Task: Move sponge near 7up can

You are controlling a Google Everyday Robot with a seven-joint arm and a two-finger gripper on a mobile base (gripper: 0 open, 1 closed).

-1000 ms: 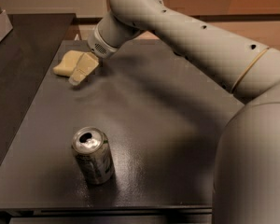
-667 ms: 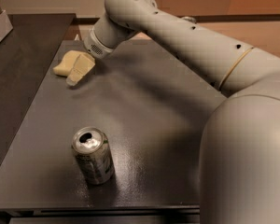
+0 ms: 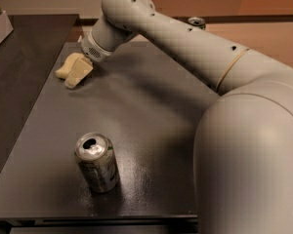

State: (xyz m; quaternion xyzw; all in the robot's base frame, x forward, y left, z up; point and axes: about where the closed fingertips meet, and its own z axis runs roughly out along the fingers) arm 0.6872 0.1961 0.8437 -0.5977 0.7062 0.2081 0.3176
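Sponge sits at the table's far left, well apart from the 7up can near the front edge. Gripper is down on the sponge; we cannot tell if it's clamped. Step, we judge: grasping. Next: secure the grip, then carry the sponge toward the can. Versus 0.7 s ago: sponge and can unmoved, arm leaned further in.

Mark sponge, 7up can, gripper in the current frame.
sponge [image 3: 63, 68], camera view, its yellow left end.
7up can [image 3: 98, 168], camera view, side wall.
gripper [image 3: 79, 73], camera view, cream tip at the sponge.
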